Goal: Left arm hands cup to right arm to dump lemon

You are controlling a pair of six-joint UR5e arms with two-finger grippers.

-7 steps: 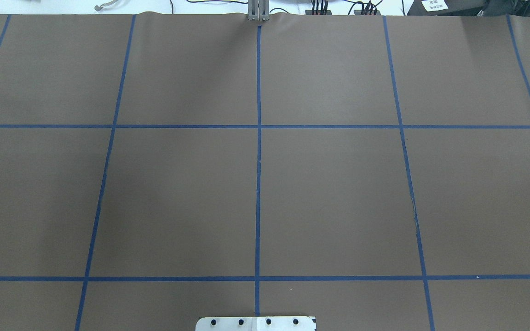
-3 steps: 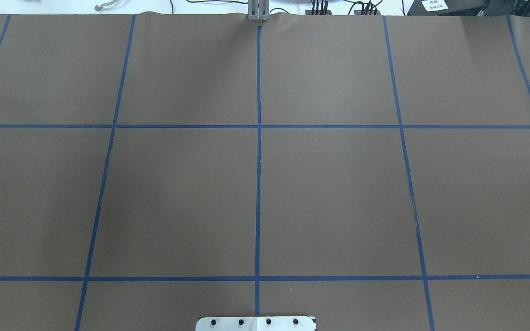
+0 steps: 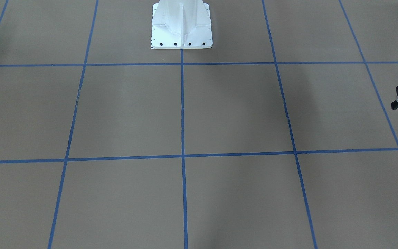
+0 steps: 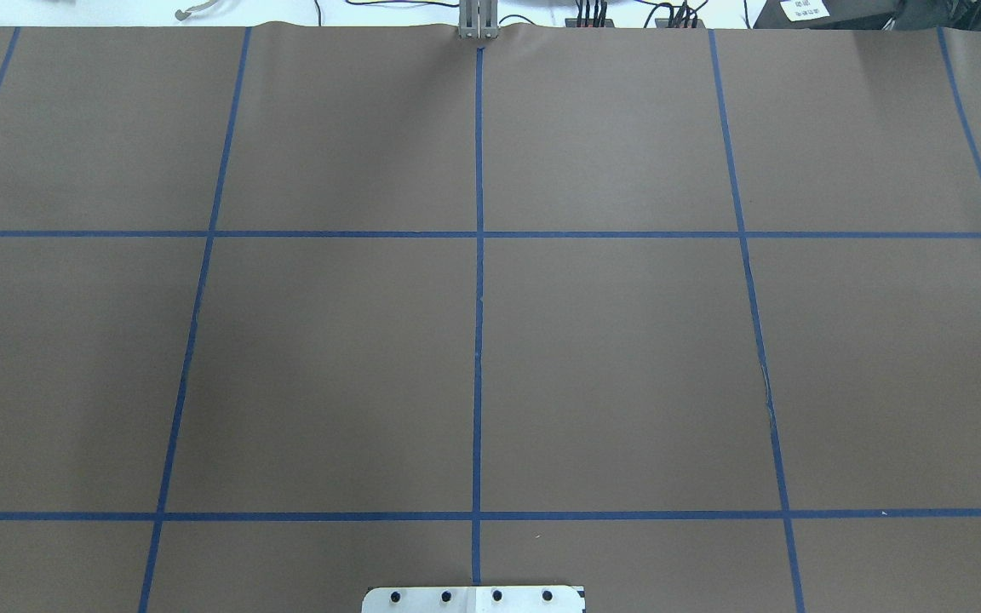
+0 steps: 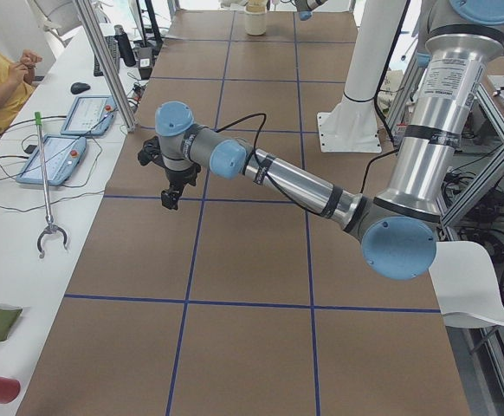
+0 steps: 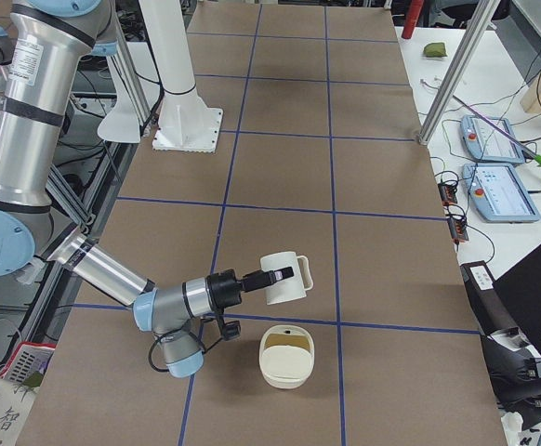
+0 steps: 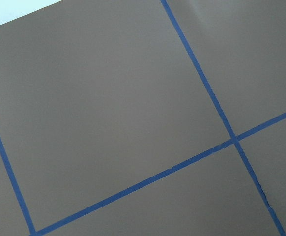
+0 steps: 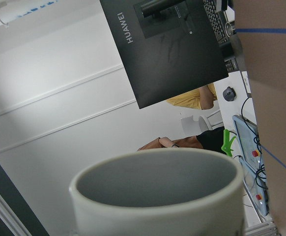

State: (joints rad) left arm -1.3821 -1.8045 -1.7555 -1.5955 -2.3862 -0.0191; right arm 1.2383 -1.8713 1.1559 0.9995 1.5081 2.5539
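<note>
The right arm [image 6: 38, 121] stands as a thick, smooth silver column at the upper left of the right-side view. It folds at a pale blue elbow by the left edge, and a slim forearm runs down and right to a blue-capped wrist at lower left. From the wrist its black gripper [image 6: 270, 277] reaches level toward the centre of the frame, meeting the cup [image 6: 284, 290]. The jaws are clamped on it.

The cup is a glossy white cylindrical mug. It is lifted off the table and tipped on its side with its loop handle to the right. It hangs just above a cream, rounded-square container [image 6: 287, 379] whose inside shows dull olive-yellow. In the right wrist view the mug's thick white rim and smooth grey interior fill the lower frame.

The left arm [image 5: 295, 182] stretches from a blue elbow at lower right of the left-side view up and left. Its black gripper [image 5: 172, 196] points down above the table [image 4: 329, 366], which is matte brown paper gridded with blue tape. Its jaw opening cannot be told.
</note>
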